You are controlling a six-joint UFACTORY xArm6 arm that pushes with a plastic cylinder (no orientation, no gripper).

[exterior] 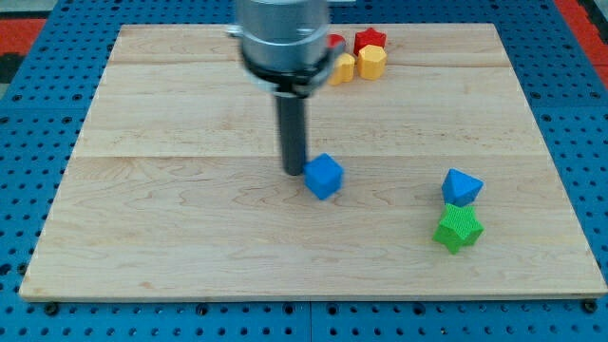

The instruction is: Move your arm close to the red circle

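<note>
My tip [294,172] touches the blue cube [324,177] at frame centre. The red circle [334,44] sits top centre, mostly hidden behind the arm. No end effector jaws exist.

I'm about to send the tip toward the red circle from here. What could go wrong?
My tip sits right beside the blue cube, so a careless start could drag it along. The red circle is mostly hidden behind the arm, packed against yellow blocks and a red star; coming in fast may scatter that cluster.
</note>
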